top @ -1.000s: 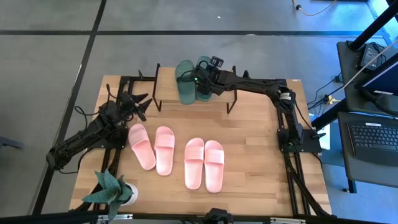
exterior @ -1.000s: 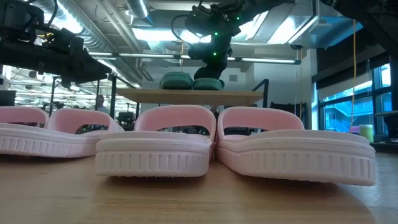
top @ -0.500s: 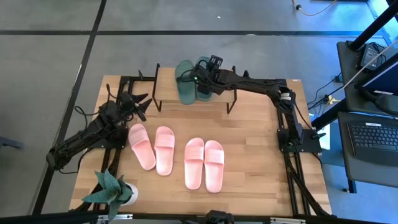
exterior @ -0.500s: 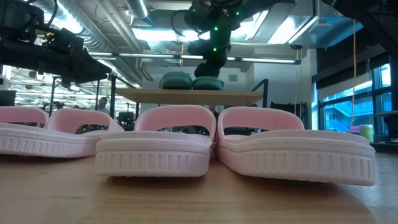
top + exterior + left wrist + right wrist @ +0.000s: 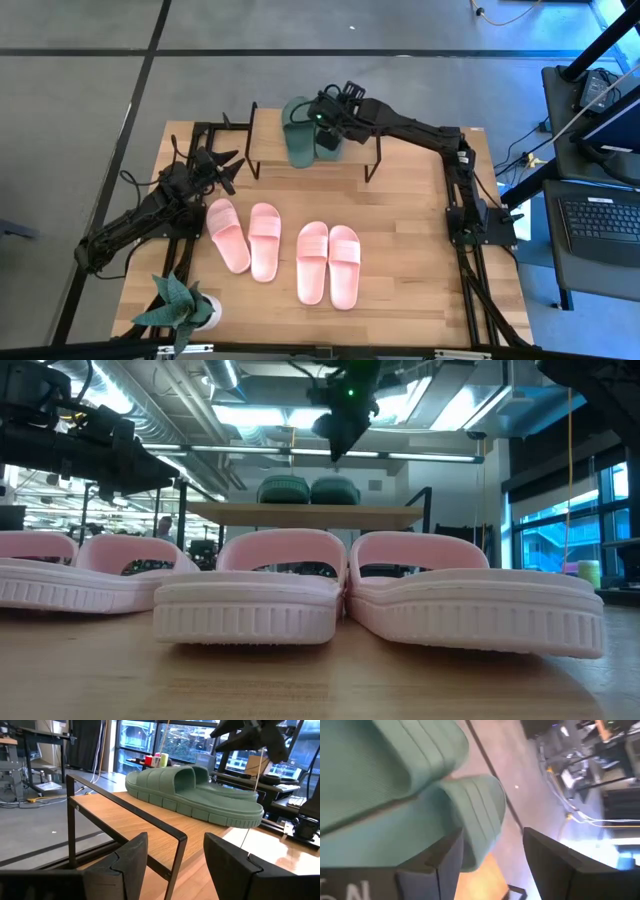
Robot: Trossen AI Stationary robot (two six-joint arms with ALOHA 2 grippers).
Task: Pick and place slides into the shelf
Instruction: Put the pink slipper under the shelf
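Two dark green slides (image 5: pixel 298 132) (image 5: pixel 331 140) lie side by side, soles down, on the light plank top of the shelf (image 5: pixel 268 150) at the table's far side; the low view shows them (image 5: pixel 283 490) (image 5: pixel 335 490) on the plank (image 5: pixel 390 513). My right gripper (image 5: pixel 325 112) (image 5: pixel 338 430) hangs open above the right-hand green slide (image 5: pixel 470 805), clear of it. My left gripper (image 5: pixel 216 166) (image 5: pixel 175 865) waits open near the shelf's left end, facing a green slide (image 5: pixel 195 795). Two pink pairs (image 5: pixel 245 238) (image 5: pixel 328 263) rest on the table.
A potted plant (image 5: pixel 182 305) stands at the table's near left corner. The shelf's thin black legs (image 5: pixel 252 165) (image 5: pixel 368 170) stand on the tabletop. Bare wood lies between the shelf and the pink slides, and on the table's near right part (image 5: pixel 420 280).
My right gripper has risen straight up off the right-hand green slide and now hangs clear above it. Both green slides stay where they were on the shelf top. The left arm and the pink slides have kept still.
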